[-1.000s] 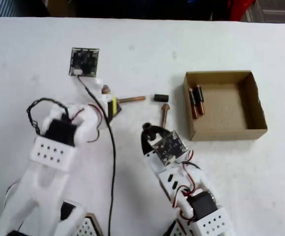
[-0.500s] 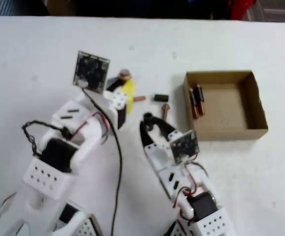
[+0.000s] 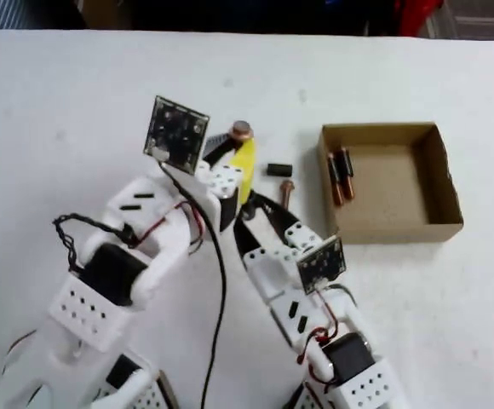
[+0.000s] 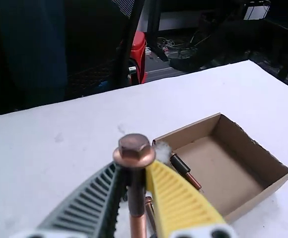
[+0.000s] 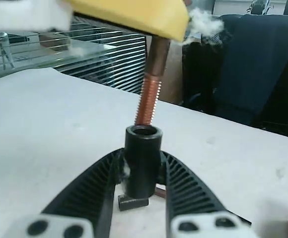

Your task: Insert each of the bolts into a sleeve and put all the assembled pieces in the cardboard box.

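Left claw (image 4: 134, 171) has carried its gripped bolt (image 5: 149, 99) just above the sleeve (image 5: 143, 144) clamped in the right claw (image 5: 143, 166), ready for insertion.

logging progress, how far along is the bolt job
Done: two assembled pieces lie in the cardboard box. In hand: left gripper holds a bolt just above the sleeve in the right gripper, not yet inserted. Left: one loose bolt and loose sleeve on the table.

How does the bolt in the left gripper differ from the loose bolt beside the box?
The held bolt stands upright, head up, clamped in the left gripper, thread just above the sleeve. The loose bolt lies flat on the table, untouched. Both are copper-coloured.
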Motion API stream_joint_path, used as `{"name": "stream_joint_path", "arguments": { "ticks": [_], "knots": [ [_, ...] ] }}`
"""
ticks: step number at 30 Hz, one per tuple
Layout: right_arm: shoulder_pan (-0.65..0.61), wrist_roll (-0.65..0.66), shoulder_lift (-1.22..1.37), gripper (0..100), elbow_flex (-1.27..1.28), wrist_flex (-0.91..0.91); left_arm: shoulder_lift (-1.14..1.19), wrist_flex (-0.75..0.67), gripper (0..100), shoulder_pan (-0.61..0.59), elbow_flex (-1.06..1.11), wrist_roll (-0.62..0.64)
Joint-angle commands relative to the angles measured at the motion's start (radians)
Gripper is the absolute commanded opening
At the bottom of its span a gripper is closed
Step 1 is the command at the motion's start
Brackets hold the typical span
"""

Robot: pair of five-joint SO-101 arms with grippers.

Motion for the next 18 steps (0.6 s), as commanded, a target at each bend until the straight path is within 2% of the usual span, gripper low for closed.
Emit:
{"name": "stream_joint_path", "arguments": {
  "ticks": [1, 11, 18],
  "knots": [
    [-0.004, -0.005, -0.005, 1.6, 0.009, -0.025, -0.039, -0.072, 2, 0.016, -0.043, -0.009],
    [-0.004, -0.005, -0.004, 1.6, 0.009, 0.002, -0.039, -0.16, 2, 0.021, -0.04, -0.044],
    [-0.004, -0.005, -0.004, 1.6, 0.009, 0.004, -0.102, -0.161, 2, 0.096, -0.012, -0.051]
  ]
}}
